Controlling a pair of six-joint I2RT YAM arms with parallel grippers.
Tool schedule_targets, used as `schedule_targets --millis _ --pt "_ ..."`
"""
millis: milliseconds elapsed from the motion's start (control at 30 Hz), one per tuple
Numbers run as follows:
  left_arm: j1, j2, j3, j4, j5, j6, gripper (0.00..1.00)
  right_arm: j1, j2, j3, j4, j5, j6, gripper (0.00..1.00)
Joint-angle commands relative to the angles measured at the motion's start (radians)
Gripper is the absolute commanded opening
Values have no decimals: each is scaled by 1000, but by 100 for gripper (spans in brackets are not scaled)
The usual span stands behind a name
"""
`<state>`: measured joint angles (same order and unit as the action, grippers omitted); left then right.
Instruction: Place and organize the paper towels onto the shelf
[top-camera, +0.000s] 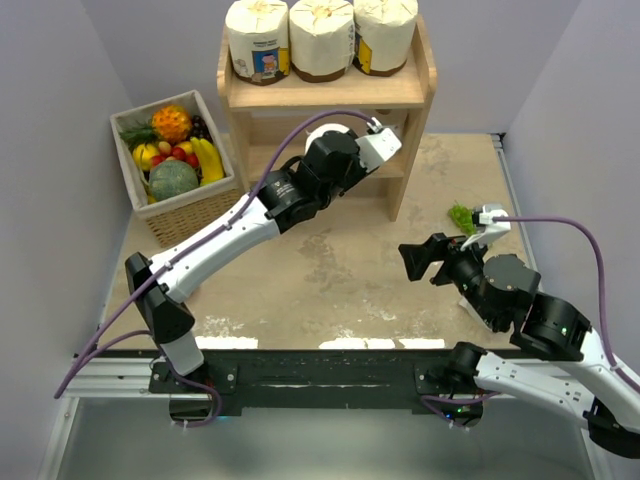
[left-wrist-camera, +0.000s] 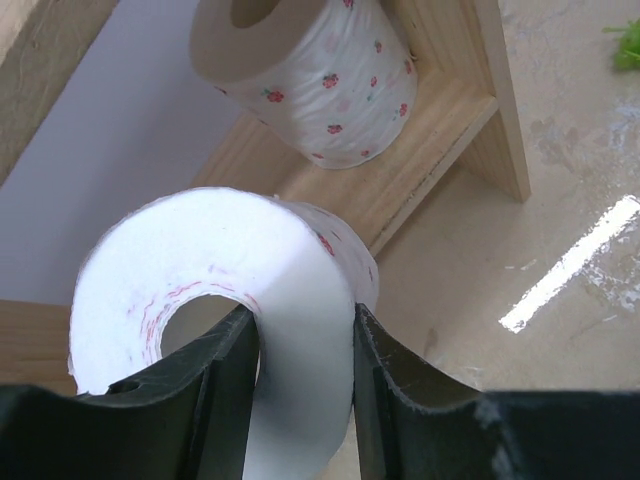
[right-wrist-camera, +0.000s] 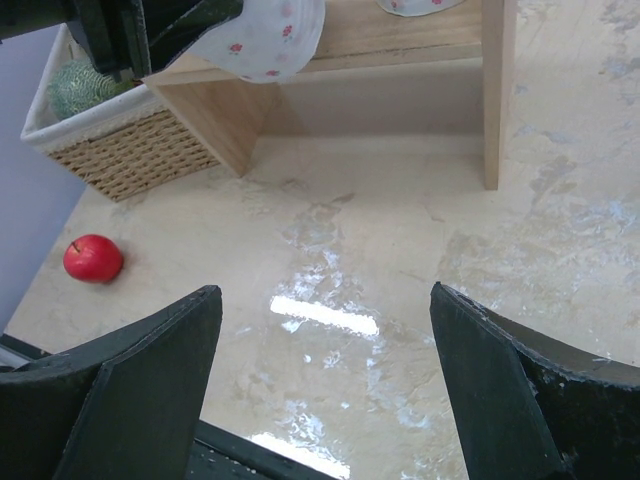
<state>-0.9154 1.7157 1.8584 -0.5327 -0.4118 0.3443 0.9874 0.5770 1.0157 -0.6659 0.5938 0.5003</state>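
Note:
Three large cream-wrapped paper towels (top-camera: 322, 38) stand in a row on the top board of the wooden shelf (top-camera: 325, 95). My left gripper (left-wrist-camera: 303, 315) is shut on the wall of a small white dotted roll (left-wrist-camera: 200, 270), one finger inside its core and the other outside. It holds the roll at the front of the lower tier (left-wrist-camera: 400, 170). A second small dotted roll (left-wrist-camera: 320, 80) stands on its end further in on that tier. My right gripper (right-wrist-camera: 327, 290) hangs open over the bare table to the right of the shelf, with nothing between its fingers.
A wicker fruit basket (top-camera: 195, 205) sits left of the shelf. In the right wrist view a red apple (right-wrist-camera: 93, 258) lies on the table near it. A small green item (top-camera: 460, 215) lies by the right arm. Grey walls close in on both sides.

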Motion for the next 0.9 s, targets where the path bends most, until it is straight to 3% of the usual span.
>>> schedule_targets --millis 0,267,633,867 --pt "13 13 30 131 -58 87 40 3 20 44 28 28 -11 89" --pt "35 68 -18 276 -79 183 41 2 15 40 31 26 -12 89" --pt "59 120 -24 346 -146 252 59 2 18 37 40 31 -22 89" --pt "53 93 -21 343 -144 220 70 2 30 14 54 12 -16 90"
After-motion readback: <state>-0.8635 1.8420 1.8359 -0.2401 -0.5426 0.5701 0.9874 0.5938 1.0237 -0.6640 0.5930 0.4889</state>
